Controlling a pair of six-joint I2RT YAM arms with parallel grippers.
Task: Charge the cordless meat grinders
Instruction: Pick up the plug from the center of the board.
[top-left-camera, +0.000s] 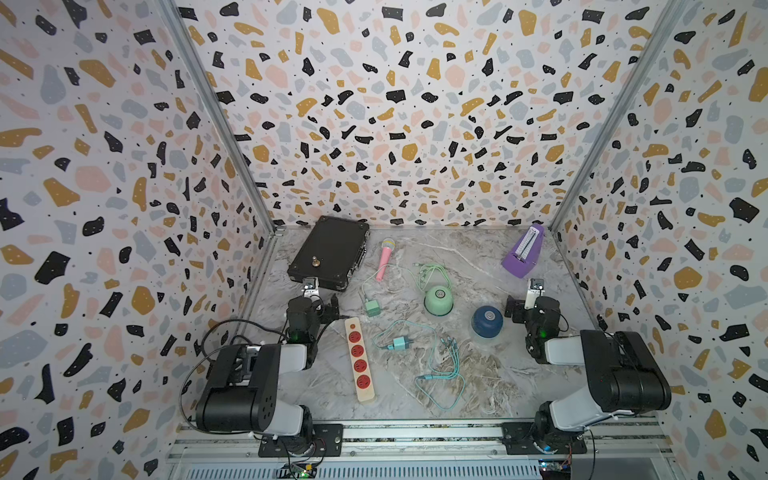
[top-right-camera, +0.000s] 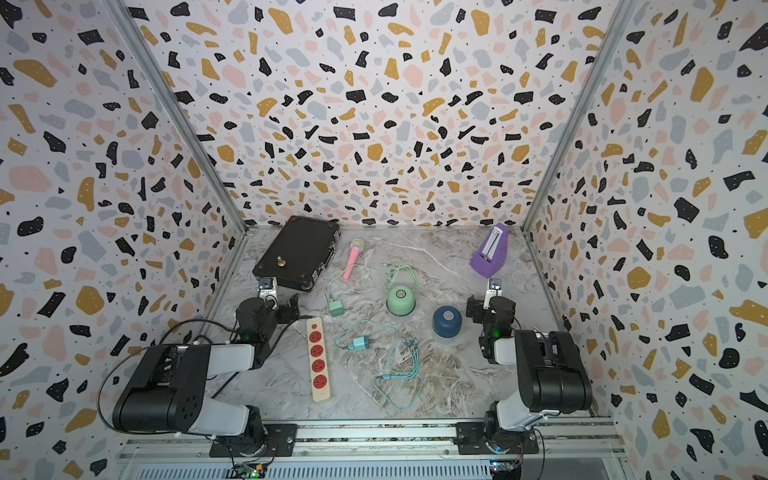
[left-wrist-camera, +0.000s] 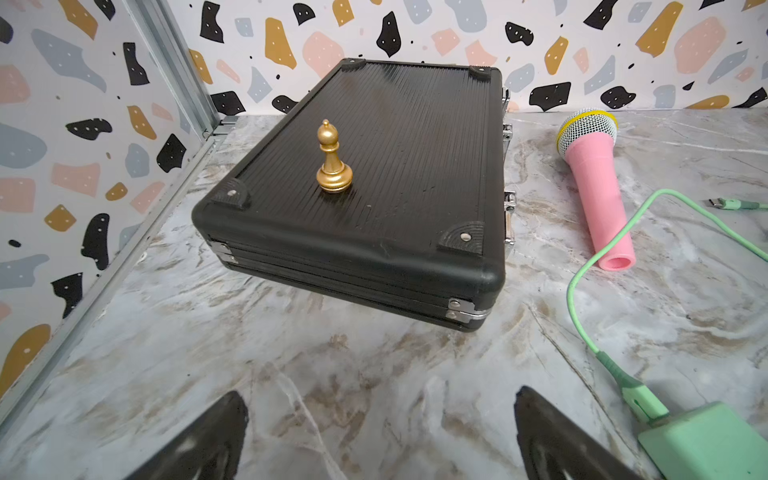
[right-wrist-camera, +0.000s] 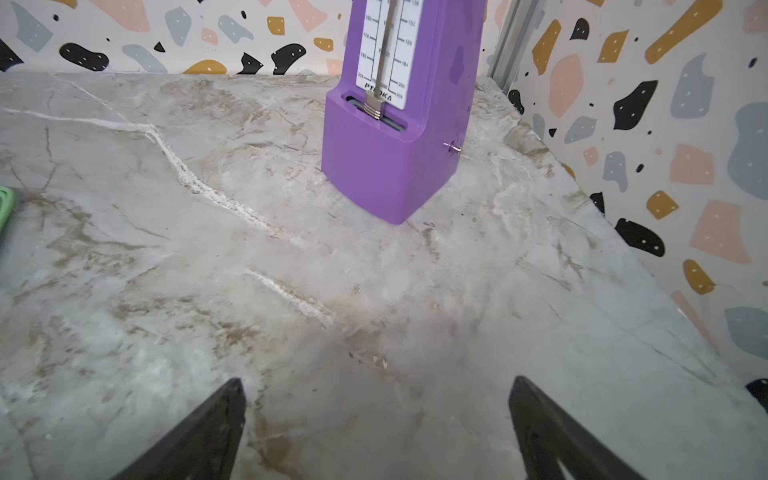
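Note:
In both top views the mint green cordless meat grinder stands mid-table, with the navy blue one just to its front right. Each has a silvery button on top. A green plug adapter with its cable lies left of the mint grinder. A teal adapter and its coiled cable lie in front. A beige power strip with red sockets lies at the front left. My left gripper is open and empty before a black case. My right gripper is open and empty, right of the navy grinder.
The black case at the back left carries a gold chess piece. A pink toy microphone lies beside it. A purple metronome stands in the back right corner. Patterned walls close in three sides.

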